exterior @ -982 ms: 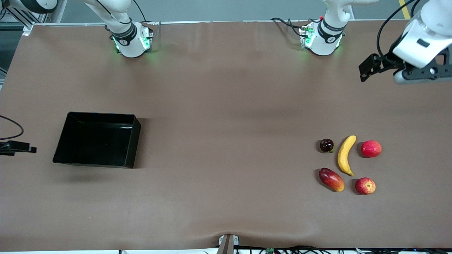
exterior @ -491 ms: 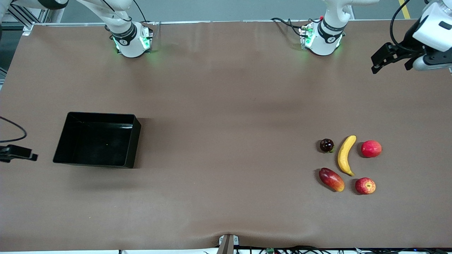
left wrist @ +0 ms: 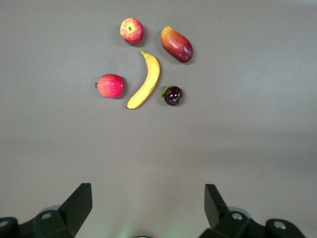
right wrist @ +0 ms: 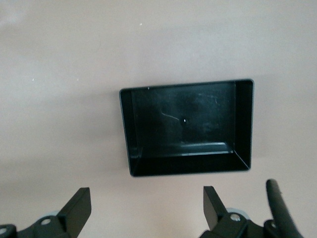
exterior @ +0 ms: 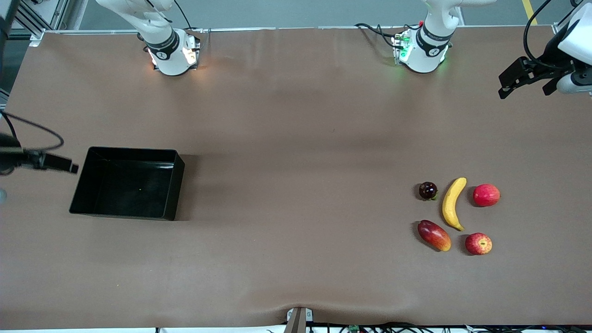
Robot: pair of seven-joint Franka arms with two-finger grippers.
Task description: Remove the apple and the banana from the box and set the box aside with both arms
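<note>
- Front view: box (exterior: 127,183) sits empty at the right arm's end of the table; apple (exterior: 478,243) and banana (exterior: 452,203) lie out. Both arms are empty, so your task looks unfinished.
- Left wrist view: left claw (left wrist: 148,208) spread apart, above the fruit.
- Right wrist view: right claw (right wrist: 147,210) apart, empty, over the box.

Wide bare table (exterior: 296,185) is lying between the black box (exterior: 127,183) and the fruit cluster. There, the banana (exterior: 452,203) is sitting hemmed by the apple (exterior: 478,243), mango (exterior: 434,235), dark plum (exterior: 428,190) and pinkish-red fruit (exterior: 486,195), leaving narrow gaps.
</note>
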